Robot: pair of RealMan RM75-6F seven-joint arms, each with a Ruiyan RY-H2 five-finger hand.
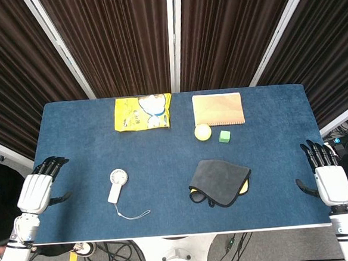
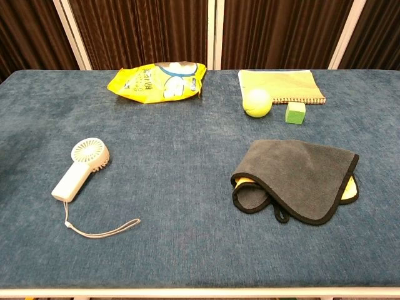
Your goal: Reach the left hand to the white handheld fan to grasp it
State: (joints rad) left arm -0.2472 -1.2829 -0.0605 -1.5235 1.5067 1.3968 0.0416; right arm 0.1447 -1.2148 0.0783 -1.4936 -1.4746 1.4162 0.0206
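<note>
- While the white handheld fan (image 1: pixel 117 184) lies on the blue bench (image 1: pixel 169 226), the left hand (image 1: pixel 38 189) hovers open beside its edge.
- Right hand (image 1: pixel 328 177), fingers spread, holds nothing.

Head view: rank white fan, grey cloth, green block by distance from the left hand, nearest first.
From the left hand:
1. white fan, just to its right, near side of table.
2. grey cloth, past table centre.
3. green block, right of centre, toward the far edge.

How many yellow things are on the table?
3: a snack bag at the far edge, a ball beside the green block, and a cloth peeking from under the grey towel, mostly hidden.
</note>
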